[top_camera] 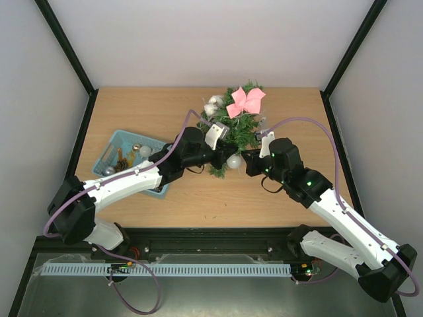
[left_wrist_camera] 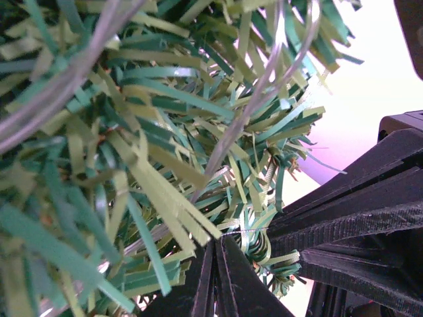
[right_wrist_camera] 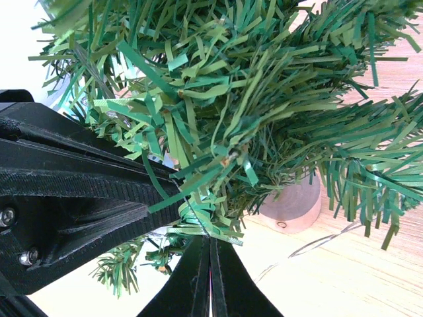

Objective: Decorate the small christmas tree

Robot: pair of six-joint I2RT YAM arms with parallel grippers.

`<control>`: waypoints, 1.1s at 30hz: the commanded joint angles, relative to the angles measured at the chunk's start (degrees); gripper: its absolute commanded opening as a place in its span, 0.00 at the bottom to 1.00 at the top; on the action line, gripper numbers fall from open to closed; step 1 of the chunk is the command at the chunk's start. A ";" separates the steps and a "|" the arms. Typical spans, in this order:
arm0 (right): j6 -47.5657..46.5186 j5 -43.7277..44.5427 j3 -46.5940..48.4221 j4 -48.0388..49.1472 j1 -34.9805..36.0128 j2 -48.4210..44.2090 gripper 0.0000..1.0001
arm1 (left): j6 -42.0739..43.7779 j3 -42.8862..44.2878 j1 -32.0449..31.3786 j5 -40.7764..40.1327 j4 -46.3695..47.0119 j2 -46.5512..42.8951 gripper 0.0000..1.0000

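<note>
The small christmas tree (top_camera: 239, 127) stands at the back middle of the table, with a pink bow (top_camera: 246, 101) on top and silver balls (top_camera: 215, 102) on it. My left gripper (top_camera: 223, 158) and right gripper (top_camera: 243, 157) meet tip to tip at its near lower branches, with a silver ball (top_camera: 234, 162) just below them. In the left wrist view my left gripper (left_wrist_camera: 217, 241) is shut on a thin thread (left_wrist_camera: 244, 231) running to the right gripper's fingers (left_wrist_camera: 370, 198). In the right wrist view my right gripper (right_wrist_camera: 209, 239) is shut on the same thread (right_wrist_camera: 192, 208).
A teal basket (top_camera: 122, 133) with several ornaments (top_camera: 135, 153) sits at the left, under my left arm. The tree's round base (right_wrist_camera: 291, 206) stands on the wood table, with a thin wire (right_wrist_camera: 317, 241) lying beside it. Dark frame posts border the table.
</note>
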 commanded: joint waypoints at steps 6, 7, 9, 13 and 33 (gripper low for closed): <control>-0.60 0.89 0.60 -0.29 -0.47 -0.20 0.01 | -1.20 0.32 0.08 -2.80 0.05 -1.16 0.04; -0.51 0.74 0.50 -0.29 -0.47 -0.34 0.01 | -1.33 0.04 0.01 -2.94 0.08 -1.33 0.04; -0.34 0.53 0.25 -0.41 -0.47 -0.61 0.01 | -1.68 -0.47 -0.03 -3.25 0.10 -1.66 0.05; 0.10 0.04 -0.06 -0.73 -0.42 -1.37 0.01 | -2.06 -1.03 -0.21 -3.22 -0.06 -2.26 0.09; 1.47 -1.96 -1.90 -1.73 -0.47 -3.75 0.14 | -3.80 -1.51 -2.24 -5.31 -3.20 -4.25 0.33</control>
